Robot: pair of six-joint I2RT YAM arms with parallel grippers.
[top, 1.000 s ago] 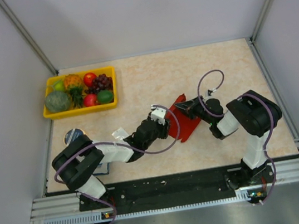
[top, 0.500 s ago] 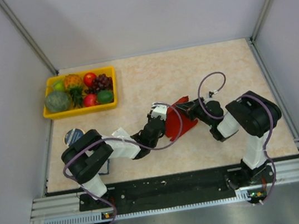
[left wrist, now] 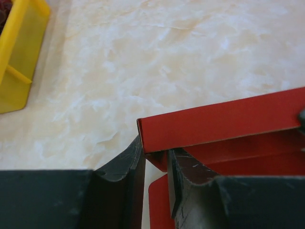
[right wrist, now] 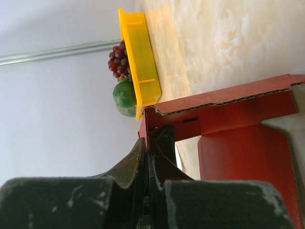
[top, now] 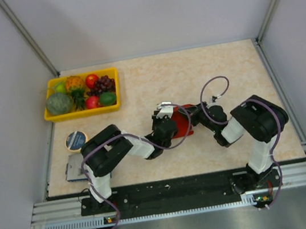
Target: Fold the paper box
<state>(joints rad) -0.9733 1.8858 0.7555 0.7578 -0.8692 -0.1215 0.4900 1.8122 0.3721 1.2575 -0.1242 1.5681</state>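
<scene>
The left end effector (left wrist: 156,150) has swung in, jaws narrowing around a corner of the thin bright red cardboard paper box (left wrist: 224,119) — pinching or not, I cannot tell — which the right end effector (right wrist: 149,143), clamped shut on another wall, holds upright over the bench (top: 192,68), likely readying a two-handed fold.

Legible text, labels, brands, numbers, signs: none in any view.
- Round flat container with a dark blue top (top: 77,139), near the table's left edge: faint pale marking on the top, too small to read.
- Thin bright red cardboard paper box (left wrist: 224,119), mid-table: visible faces plain red, unprinted.
</scene>
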